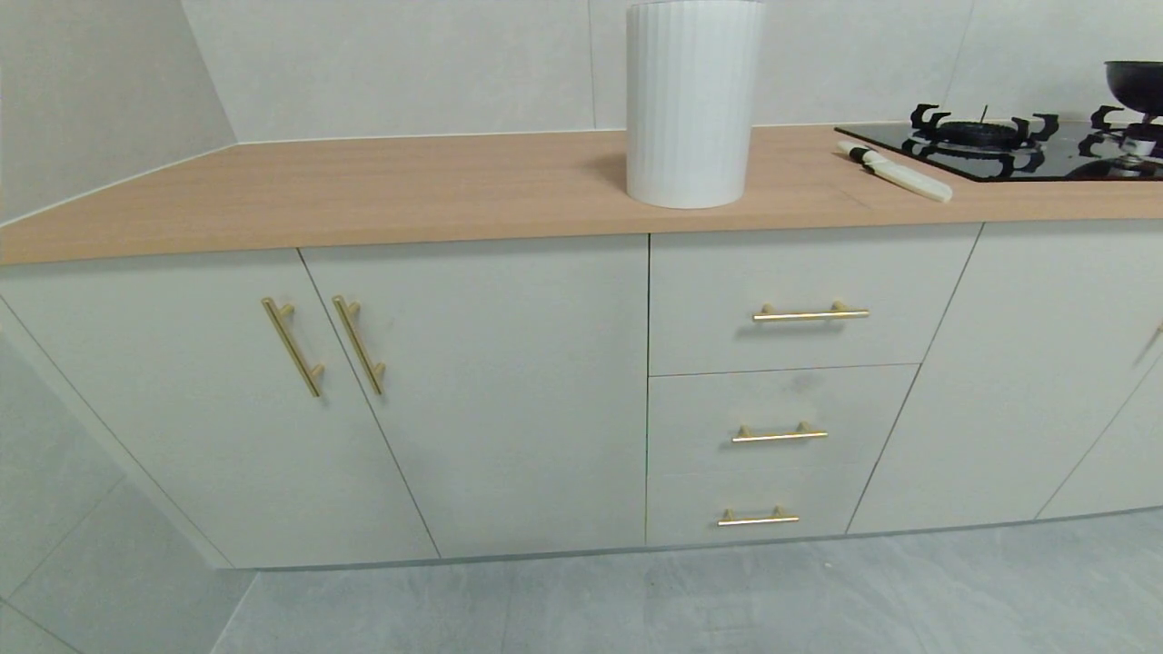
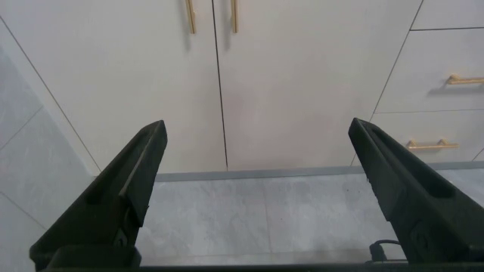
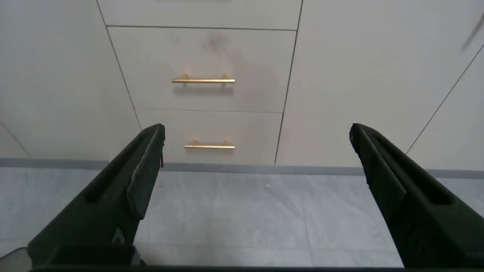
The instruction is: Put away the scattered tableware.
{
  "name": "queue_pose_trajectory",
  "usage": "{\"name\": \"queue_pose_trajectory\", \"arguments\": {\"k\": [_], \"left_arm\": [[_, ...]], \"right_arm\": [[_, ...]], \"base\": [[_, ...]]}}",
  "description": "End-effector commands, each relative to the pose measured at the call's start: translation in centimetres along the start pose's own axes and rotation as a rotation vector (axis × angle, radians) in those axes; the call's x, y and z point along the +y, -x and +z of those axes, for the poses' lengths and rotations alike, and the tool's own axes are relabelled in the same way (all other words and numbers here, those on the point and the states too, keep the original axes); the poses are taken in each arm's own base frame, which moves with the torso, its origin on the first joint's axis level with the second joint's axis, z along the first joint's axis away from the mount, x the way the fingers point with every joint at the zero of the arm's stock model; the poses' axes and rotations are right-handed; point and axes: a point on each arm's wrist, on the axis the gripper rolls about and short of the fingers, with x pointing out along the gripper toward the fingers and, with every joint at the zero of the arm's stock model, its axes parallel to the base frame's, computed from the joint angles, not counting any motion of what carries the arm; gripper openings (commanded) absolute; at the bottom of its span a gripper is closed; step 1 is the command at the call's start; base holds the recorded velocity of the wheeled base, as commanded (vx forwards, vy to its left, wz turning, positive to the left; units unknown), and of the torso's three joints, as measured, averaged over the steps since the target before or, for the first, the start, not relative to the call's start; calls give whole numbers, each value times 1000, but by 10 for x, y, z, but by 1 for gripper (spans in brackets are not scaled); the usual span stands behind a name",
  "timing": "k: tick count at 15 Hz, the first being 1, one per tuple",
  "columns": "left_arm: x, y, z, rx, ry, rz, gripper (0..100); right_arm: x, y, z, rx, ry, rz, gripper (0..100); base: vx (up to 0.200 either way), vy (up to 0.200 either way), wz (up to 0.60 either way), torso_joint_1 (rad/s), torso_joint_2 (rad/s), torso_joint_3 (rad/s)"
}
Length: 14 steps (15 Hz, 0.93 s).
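Left end effector and right end effector gape empty; we should approach the cream black-banded knife on the wooden surface squarely.

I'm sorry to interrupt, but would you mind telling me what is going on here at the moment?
Nothing is being handled yet. The robot faces the kitchen cabinets with its left hand and right hand both open and empty, low in front of the doors and drawers. On the counter above, a knife lies between a tall white canister and the stove.
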Motion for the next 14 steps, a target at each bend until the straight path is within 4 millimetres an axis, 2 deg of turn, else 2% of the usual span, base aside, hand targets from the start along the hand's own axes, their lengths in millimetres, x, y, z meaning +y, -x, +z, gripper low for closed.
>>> {"name": "queue_pose_trajectory", "arguments": {"k": [1,7,14], "left_arm": [[0,0,0,1,0,1,100],[0,0,0,3,0,1,100],[0,0,0,3,2,1,100]], "right_arm": [[0,0,-1,9,-4,-3,100],[0,0,-1,10,-14,-6,100],[0,0,-1,11,-14,0,100]], "base": [[0,0,0,0,0,0],[0,0,0,0,0,0],[200,0,0,0,3,2]]}}
